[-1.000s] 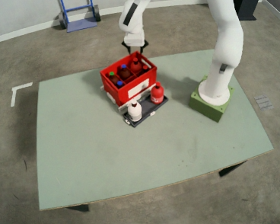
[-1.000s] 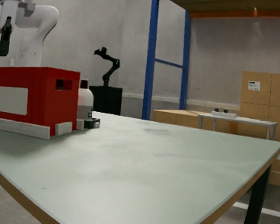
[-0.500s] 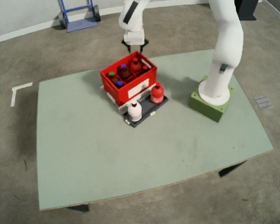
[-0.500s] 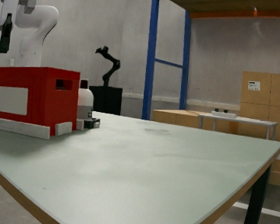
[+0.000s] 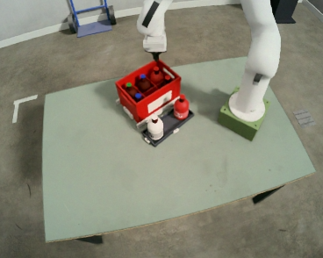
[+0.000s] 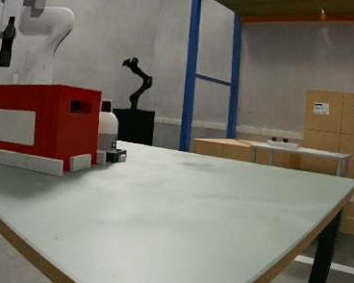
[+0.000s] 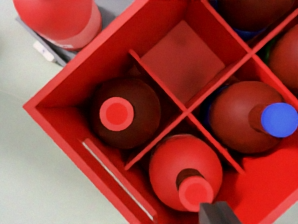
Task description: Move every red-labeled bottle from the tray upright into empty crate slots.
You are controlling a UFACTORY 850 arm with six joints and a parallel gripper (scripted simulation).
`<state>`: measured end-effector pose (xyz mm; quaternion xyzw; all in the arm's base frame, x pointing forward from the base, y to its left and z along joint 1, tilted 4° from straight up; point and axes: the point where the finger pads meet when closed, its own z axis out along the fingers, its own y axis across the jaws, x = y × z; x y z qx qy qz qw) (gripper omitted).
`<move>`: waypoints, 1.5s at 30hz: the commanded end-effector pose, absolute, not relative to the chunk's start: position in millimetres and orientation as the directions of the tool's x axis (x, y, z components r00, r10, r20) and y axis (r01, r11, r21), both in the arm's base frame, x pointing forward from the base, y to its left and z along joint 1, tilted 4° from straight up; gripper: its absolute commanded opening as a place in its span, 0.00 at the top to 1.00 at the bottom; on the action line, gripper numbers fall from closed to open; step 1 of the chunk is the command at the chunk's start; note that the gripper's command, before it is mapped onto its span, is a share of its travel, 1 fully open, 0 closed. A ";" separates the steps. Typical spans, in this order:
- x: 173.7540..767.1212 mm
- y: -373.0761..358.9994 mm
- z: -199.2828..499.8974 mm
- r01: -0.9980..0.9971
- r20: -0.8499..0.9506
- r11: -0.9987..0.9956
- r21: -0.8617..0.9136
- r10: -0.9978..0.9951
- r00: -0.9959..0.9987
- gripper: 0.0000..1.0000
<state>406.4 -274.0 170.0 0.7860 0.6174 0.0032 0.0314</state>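
Observation:
The red crate (image 5: 126, 102) (image 6: 77, 135) (image 7: 100, 65) stands level beside the dark tray (image 5: 167, 125) (image 6: 115, 155). A red bottle (image 5: 182, 108) (image 7: 60, 20) with a red cap and a white bottle (image 5: 155, 128) (image 6: 108, 129) with a dark cap stand upright on the tray. Inside the crate, a red bottle (image 5: 156, 76) (image 7: 185, 167) and a dark red-capped bottle (image 7: 142, 115) stand in neighbouring slots. One slot (image 7: 182, 60) is empty. My gripper (image 5: 156, 58) (image 6: 5, 64) (image 7: 215, 210) is shut and empty, above the crate at the red bottle's end.
A blue-capped bottle (image 5: 143, 82) (image 7: 242, 117), a green-capped bottle (image 5: 129, 90) and another blue-capped bottle (image 5: 138, 96) occupy other crate slots. White strips (image 6: 27, 161) lie along the crate's base. The arm's green base block (image 5: 240, 123) stands to the right of the tray.

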 end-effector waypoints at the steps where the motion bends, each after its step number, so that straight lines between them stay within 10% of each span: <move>1: 406.9 -274.4 170.6 0.970 -0.034 -0.236 0.055 0.971 0.238 1.00; 20: 406.8 -273.1 170.6 0.970 -0.034 -0.236 0.055 0.971 0.238 1.00; 45: 328.5 -78.8 159.1 0.970 -0.035 -0.236 0.055 0.971 0.238 1.00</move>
